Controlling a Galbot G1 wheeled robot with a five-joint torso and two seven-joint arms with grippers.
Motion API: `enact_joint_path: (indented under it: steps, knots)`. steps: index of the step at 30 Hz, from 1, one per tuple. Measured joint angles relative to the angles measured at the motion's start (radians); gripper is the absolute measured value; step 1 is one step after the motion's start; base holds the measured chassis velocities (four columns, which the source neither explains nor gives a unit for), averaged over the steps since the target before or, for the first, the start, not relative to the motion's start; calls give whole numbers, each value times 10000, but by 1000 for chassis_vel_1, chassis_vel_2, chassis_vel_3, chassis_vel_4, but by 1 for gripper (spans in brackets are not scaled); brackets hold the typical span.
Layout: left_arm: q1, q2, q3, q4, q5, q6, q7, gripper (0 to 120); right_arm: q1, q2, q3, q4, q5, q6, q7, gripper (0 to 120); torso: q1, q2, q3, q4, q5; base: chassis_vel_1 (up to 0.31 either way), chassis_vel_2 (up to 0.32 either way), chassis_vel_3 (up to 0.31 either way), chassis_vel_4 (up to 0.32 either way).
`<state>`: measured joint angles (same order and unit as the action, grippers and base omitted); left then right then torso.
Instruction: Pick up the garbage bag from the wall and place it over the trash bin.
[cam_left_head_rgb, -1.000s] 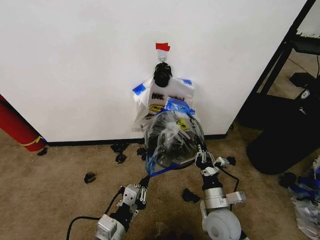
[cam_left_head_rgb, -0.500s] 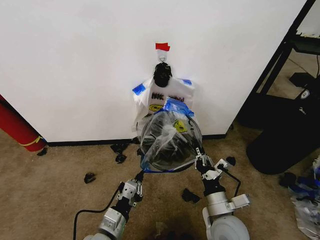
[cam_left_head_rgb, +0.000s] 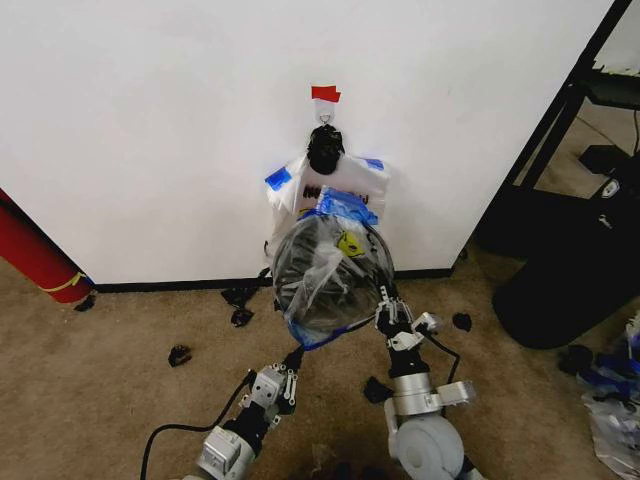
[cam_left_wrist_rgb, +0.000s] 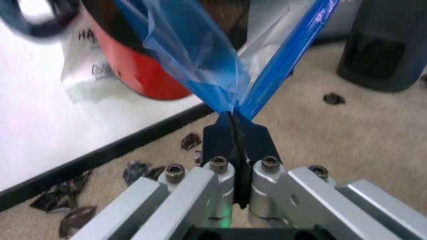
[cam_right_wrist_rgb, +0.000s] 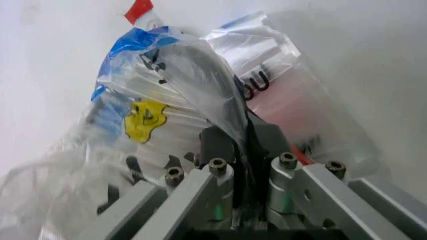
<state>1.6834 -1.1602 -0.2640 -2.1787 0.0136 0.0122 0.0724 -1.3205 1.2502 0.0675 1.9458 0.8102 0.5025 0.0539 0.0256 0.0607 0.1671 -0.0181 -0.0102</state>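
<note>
Thin plastic of the garbage bag (cam_left_head_rgb: 325, 270) is stretched over the trash bin (cam_left_wrist_rgb: 143, 70). The left end effector (cam_left_head_rgb: 294, 357) is clenched on its blue edge, the right end effector (cam_left_head_rgb: 385, 310) on its clear film. Behind, the bundle of bags (cam_left_head_rgb: 330, 180) hangs on the wall (cam_left_head_rgb: 150, 120).

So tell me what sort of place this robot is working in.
Probably an indoor test or lab room, not a lived-in home. A plain white wall carries a hook marked with red tape, bits of dark debris litter the worn beige carpet, and a black metal rack stands at the right.
</note>
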Motion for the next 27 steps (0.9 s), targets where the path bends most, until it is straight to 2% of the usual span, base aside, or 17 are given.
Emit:
enact_joint_path:
  steps: [8, 14, 23, 27]
  knots:
    - [-544, -83, -30, 750, 526, -28, -285, 0, -84, -255, -118, 518, 712, -319, 217, 1, 0, 0, 0, 0, 1, 0, 0, 0, 0]
    - [-1100, -190, -133, 1251, 589, 99, -800, 0, -576, -897, -162, 1517, 1391, -867, 618, 1, 0, 0, 0, -2, 1, 0, 0, 0, 0]
    - [-1472, -458, -184, 1577, 598, 188, -926, 0, -685, -1862, 420, 2030, 2045, -1267, 967, 1, 0, 0, 0, -1, 2, 0, 0, 0, 0]
    - [-1890, -845, -256, 2094, 601, 59, -992, 0, -715, -2285, 600, 2577, 2713, -1720, 1280, 1, 0, 0, 0, 0, 3, 0, 0, 0, 0]
